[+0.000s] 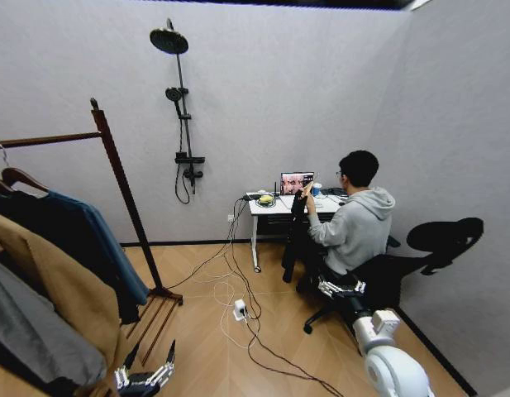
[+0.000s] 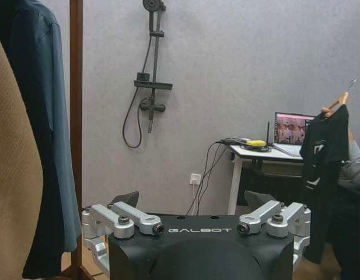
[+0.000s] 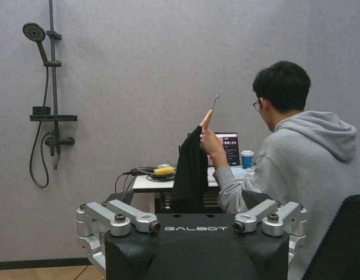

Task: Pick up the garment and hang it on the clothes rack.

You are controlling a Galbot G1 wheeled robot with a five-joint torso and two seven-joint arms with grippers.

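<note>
Left tool (image 1: 145,379): lower left, jaws apart, empty. Right tool (image 1: 341,288): lower right, jaws apart. Garment (image 1: 294,240): centre, held up by person's hand (image 3: 208,140). Clothes rack (image 1: 122,186): left.

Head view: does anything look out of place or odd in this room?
Yes. A seated person's hand holds a dark garment up on a hanger beside the desk, away from the clothes rack. Loose cables sprawl across the floor.

Rack bar: dark reddish-brown wooden clothes rack (image 1: 122,186) crowded with hanging teal, tan and grey coats (image 1: 69,281).
Floor: bare wood planks (image 1: 201,347) crossed by trailing black cables (image 1: 255,331).
</note>
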